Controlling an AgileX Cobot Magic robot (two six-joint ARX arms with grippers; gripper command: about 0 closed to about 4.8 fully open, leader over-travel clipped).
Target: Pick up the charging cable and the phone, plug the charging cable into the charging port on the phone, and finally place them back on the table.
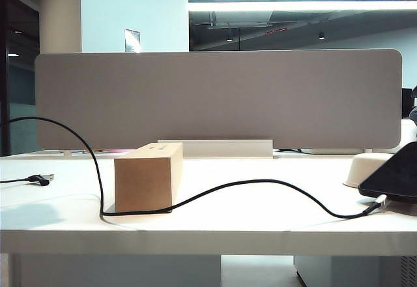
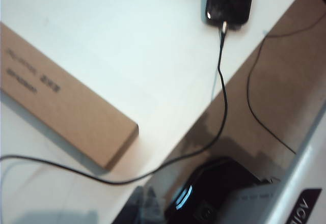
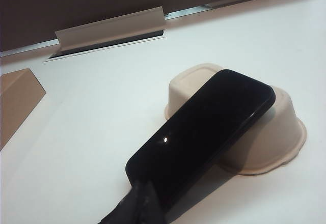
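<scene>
The black phone (image 3: 204, 132) leans screen-up on an upturned beige bowl (image 3: 275, 137) at the right end of the white table (image 1: 215, 222). The charging cable (image 1: 260, 182) runs across the table in front of the cardboard box to the phone (image 1: 397, 173). Its silvery plug (image 2: 224, 26) sits against the phone's (image 2: 229, 0) short edge; the port itself is hidden. The black USB plug (image 1: 40, 180) lies at the far left. My right gripper (image 3: 142, 201) is shut and empty, just short of the phone's near end. My left gripper (image 2: 147, 203) is shut, blurred, over the table's front edge.
A cardboard box (image 1: 146, 177) stands left of centre, with the cable looping round it. The grey divider panel (image 1: 218, 98) closes the back of the table. Only the tip of my left gripper shows in the exterior view. A dark unit with a blue light (image 2: 214, 198) sits below the table edge.
</scene>
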